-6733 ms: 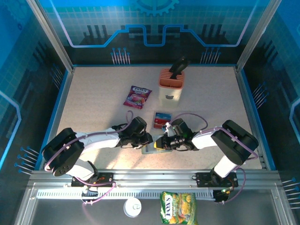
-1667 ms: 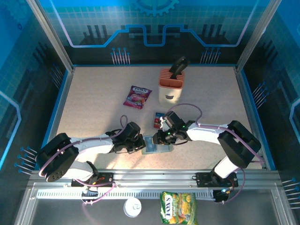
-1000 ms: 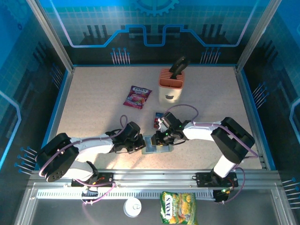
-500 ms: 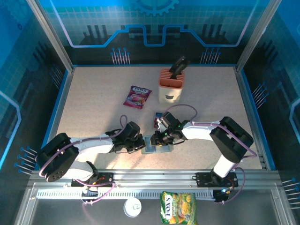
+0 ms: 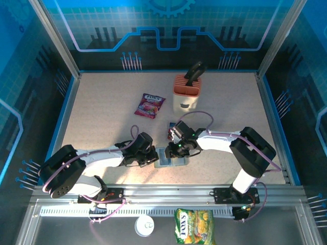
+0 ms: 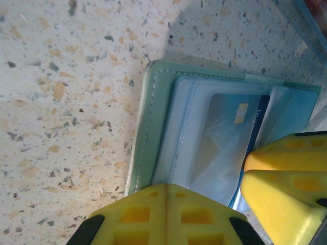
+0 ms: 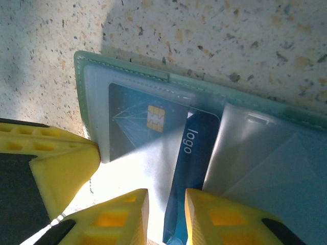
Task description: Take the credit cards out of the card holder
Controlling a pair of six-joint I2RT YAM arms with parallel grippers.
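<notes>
Left end effector [image 6: 165, 196]: yellow fingers pressed together, tips resting on one edge of the small flat grey-green folding card holder [image 6: 148, 127]. It lies unfolded on the speckled beige tabletop [image 5: 102, 117], pale blue-grey panels upward, near the front edge between the two arms. Right end effector [image 7: 164, 196]: yellow fingers narrowly apart, with the end of a dark blue card [image 7: 196, 138] lying in the gap; whether they pinch it is not clear. That blue card sits partly under a translucent pocket and bears a gold chip [image 7: 155, 118] and the white word "logo". A red and blue card [image 5: 173, 127] lies on the tabletop just behind the right end effector. Farther back are a purple-red crinkly snack packet [image 5: 149, 105], its brand lettering too small to read, and a tall peach slotted block [image 5: 185, 97].
</notes>
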